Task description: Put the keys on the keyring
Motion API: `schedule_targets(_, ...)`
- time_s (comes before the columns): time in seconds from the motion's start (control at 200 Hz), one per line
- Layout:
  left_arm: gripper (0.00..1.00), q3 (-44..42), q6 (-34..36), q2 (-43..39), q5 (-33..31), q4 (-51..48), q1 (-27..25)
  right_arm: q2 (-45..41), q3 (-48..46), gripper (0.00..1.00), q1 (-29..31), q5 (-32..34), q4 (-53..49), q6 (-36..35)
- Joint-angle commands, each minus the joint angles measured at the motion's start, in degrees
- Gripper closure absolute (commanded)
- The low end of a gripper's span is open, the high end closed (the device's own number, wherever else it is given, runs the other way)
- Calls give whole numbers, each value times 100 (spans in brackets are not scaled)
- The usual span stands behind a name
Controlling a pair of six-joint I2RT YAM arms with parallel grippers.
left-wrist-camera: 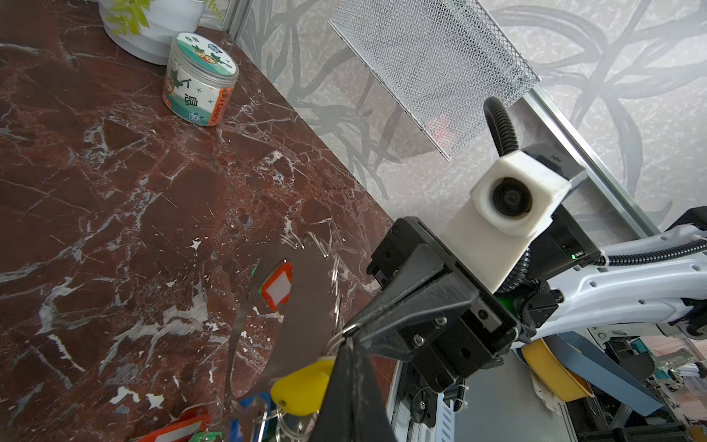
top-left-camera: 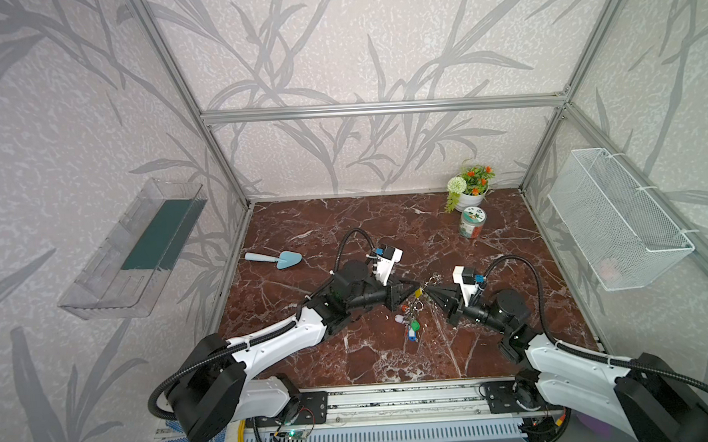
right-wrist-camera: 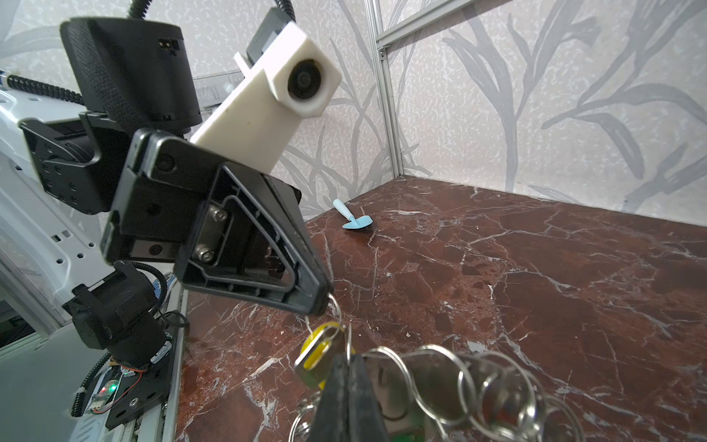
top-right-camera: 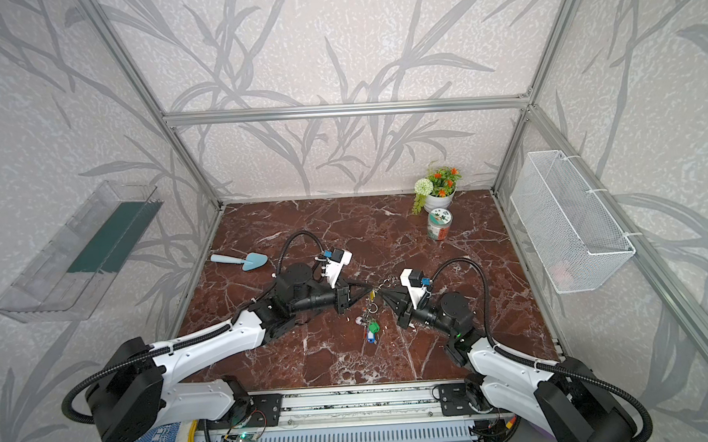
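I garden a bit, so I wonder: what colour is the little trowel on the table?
The trowel is light blue; a top view shows it best.

The red-brown marble tabletop [top-left-camera: 351,367] carries a pale blue trowel [top-left-camera: 275,258], lying flat beyond the left gripper [top-left-camera: 417,287] and well apart from it. Far past the right gripper [top-left-camera: 428,289] stands a lidded jar [top-left-camera: 472,222], with a white flowerpot [top-left-camera: 471,199] just behind it.

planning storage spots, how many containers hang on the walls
2: a clear plastic tray on the left wall, a white mesh basket on the right wall. None seem hidden.
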Motion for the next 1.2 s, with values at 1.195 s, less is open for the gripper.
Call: schedule_targets(1.195,100,-55,447,-78,-1598,95,-577,-131,117,100,44,-27,306,106)
